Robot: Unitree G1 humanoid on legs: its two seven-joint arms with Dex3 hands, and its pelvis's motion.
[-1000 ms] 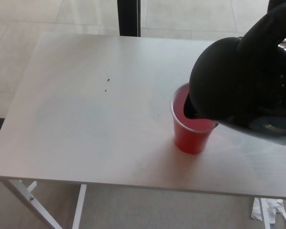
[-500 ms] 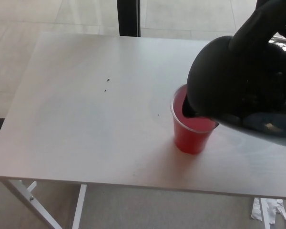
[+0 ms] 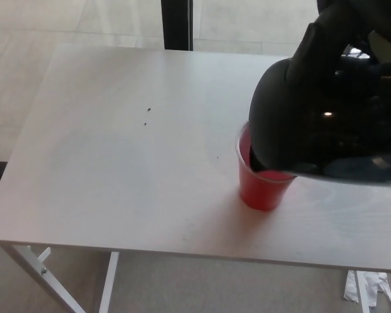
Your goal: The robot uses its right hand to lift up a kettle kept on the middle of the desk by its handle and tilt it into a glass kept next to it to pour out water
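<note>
A black kettle (image 3: 313, 124) hangs tilted at the right of the head view, its spout end dipping over the rim of a red plastic cup (image 3: 260, 186). The cup stands upright on the white desk (image 3: 117, 169), right of the middle. My right hand (image 3: 342, 36) comes in from the upper right and is shut on the kettle's handle, dark against the dark kettle. The kettle hides the cup's right rim and most of its inside. No stream of water can be made out. My left hand does not show.
Two small dark specks (image 3: 146, 116) lie on the desk left of the cup. A black post (image 3: 176, 23) stands behind the far edge. White desk legs (image 3: 39, 270) show at lower left, and crumpled white paper (image 3: 371, 287) lies on the floor at lower right.
The kettle has tipped further and shifted left and a little down over the cup, covering more of its rim. My right hand has moved with it. The cup has stayed put.
</note>
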